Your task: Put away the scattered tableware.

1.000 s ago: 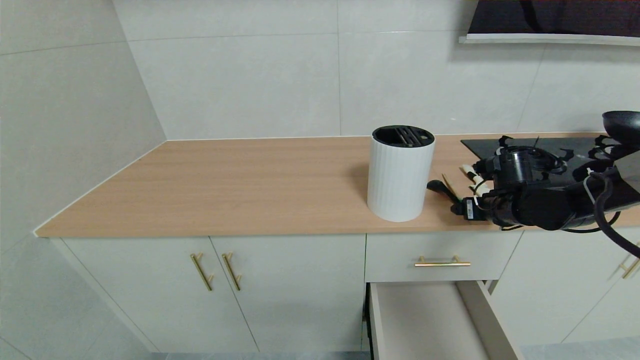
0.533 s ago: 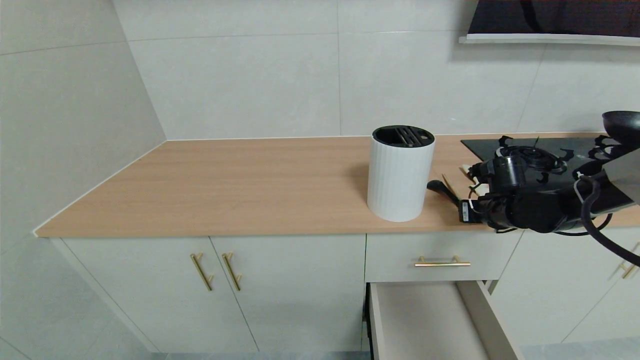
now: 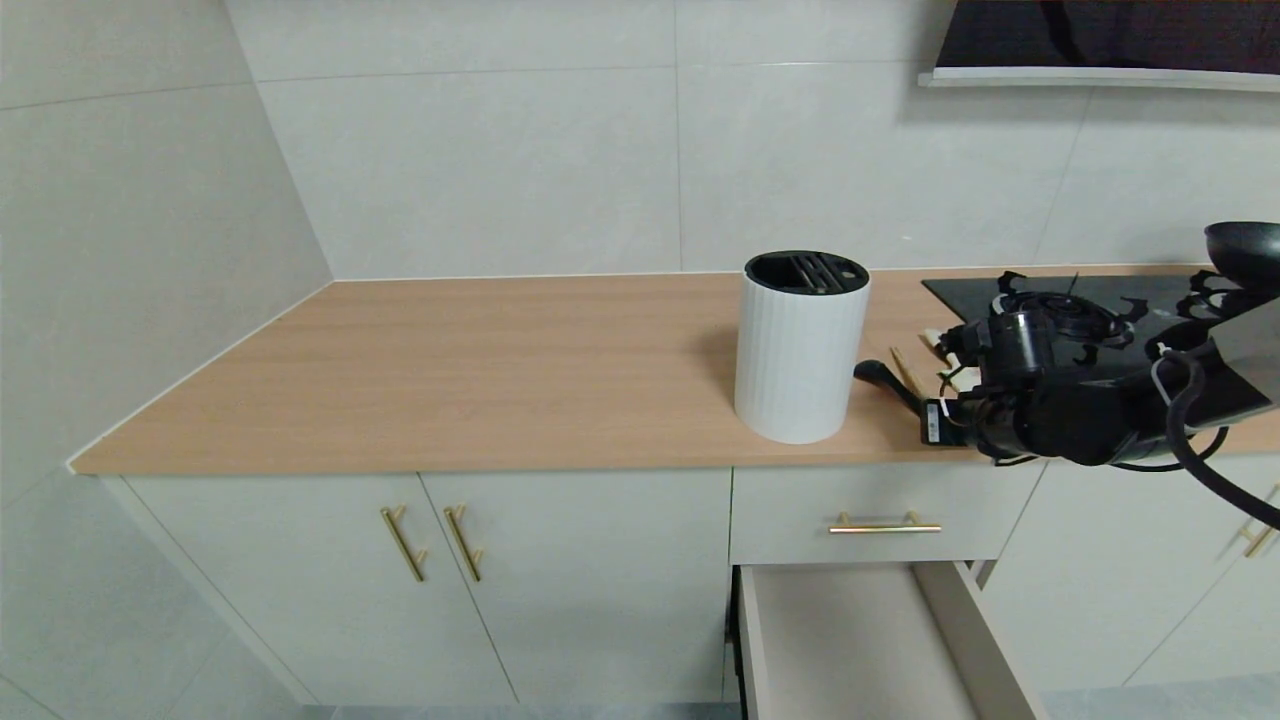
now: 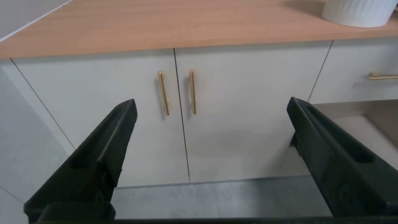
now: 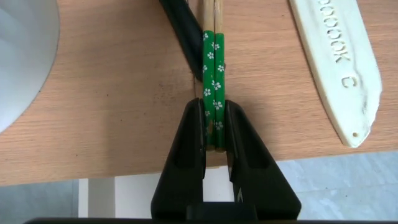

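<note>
A pair of wooden chopsticks [image 5: 211, 68] with green flowered ends lies on the counter just right of the white ribbed utensil holder [image 3: 800, 345]. My right gripper [image 5: 212, 134] is shut on the green ends, at the counter's front edge. A black-handled utensil [image 5: 180, 31] lies against the chopsticks, and a white-handled piece [image 5: 339, 68] lies on their other side. In the head view the chopsticks [image 3: 905, 370] and the black utensil [image 3: 880, 375] show between the holder and my right gripper [image 3: 935, 420]. My left gripper [image 4: 211, 115] hangs open, low in front of the cabinet doors.
The wooden countertop [image 3: 500, 370] runs left from the holder. A black gas hob [image 3: 1080, 300] and a dark pan [image 3: 1245, 245] sit at the right. Below the counter an open drawer [image 3: 850, 640] sticks out under a shut one with a gold handle [image 3: 885, 523].
My right arm has closed its gripper at the counter's front edge. It has barely moved in the last half second.
</note>
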